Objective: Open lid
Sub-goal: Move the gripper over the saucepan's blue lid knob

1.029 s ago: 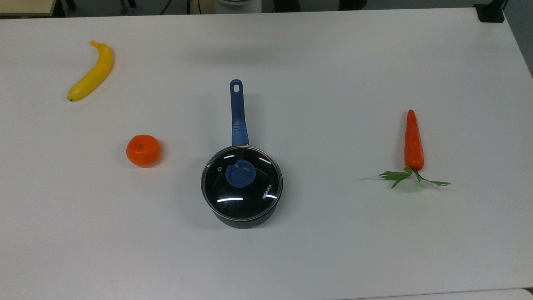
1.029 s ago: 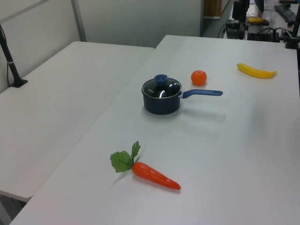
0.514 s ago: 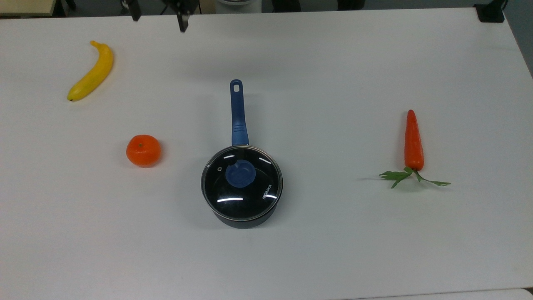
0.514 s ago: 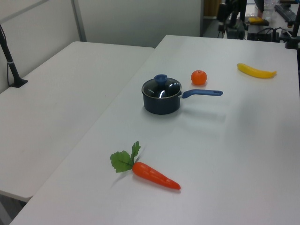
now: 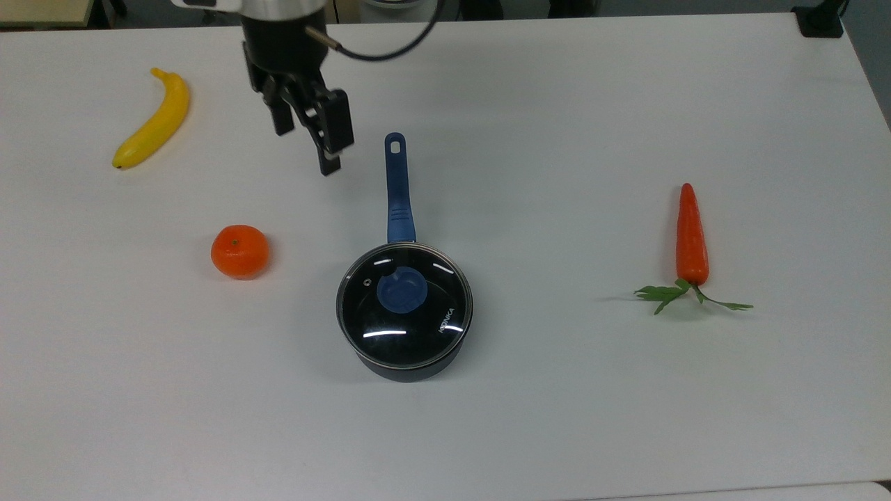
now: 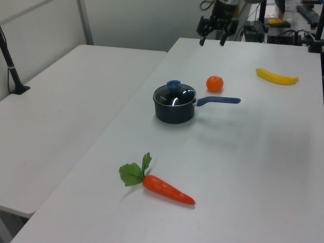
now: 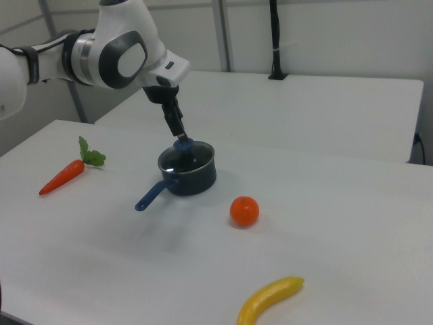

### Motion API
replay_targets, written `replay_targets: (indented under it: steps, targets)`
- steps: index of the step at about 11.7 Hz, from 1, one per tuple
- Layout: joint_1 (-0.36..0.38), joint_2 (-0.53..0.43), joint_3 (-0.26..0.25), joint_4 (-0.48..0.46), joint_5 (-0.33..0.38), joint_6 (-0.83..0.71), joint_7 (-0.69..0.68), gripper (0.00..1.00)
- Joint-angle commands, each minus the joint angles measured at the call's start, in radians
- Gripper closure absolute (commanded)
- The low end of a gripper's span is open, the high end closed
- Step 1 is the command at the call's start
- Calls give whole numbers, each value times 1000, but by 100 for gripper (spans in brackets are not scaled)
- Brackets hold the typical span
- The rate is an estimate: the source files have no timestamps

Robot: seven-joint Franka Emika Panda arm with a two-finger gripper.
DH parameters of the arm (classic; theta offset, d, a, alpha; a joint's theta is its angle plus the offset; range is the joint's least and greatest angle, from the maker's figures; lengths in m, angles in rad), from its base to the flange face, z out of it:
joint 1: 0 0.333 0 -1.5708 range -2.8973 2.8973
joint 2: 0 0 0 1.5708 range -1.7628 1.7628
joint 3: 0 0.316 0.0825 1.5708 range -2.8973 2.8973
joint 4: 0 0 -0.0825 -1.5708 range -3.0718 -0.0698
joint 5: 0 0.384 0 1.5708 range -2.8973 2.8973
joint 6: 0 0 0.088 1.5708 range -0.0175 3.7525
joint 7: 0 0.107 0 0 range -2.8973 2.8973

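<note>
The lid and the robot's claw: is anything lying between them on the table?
No object lies there. In the top view the gripper hangs open, and between it and the lid is bare table; the pan's blue handle runs alongside.

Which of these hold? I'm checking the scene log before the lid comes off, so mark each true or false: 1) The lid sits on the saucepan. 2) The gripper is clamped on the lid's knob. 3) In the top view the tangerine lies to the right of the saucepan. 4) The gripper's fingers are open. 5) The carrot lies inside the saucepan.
1) True: the lid rests closed on the saucepan.
2) False: the gripper hangs in the air apart from the blue knob, holding nothing.
3) False: the tangerine lies to the top view's left of the saucepan.
4) True: a gap shows between the fingers.
5) False: the carrot lies on the table, well apart from the saucepan.
</note>
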Motion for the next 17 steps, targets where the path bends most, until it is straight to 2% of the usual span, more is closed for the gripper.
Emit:
replay_targets:
  steps: [1, 4, 9, 12, 17]
  targets:
    - [53, 132, 5, 127, -20, 8, 205, 8]
    - [90, 273, 5, 268, -92, 6, 307, 8]
    - [99, 431, 2, 428, -115, 6, 339, 11]
    - [120, 467, 4, 436, -138, 14, 367, 11]
    - [122, 468, 27, 447, -147, 16, 373, 12]
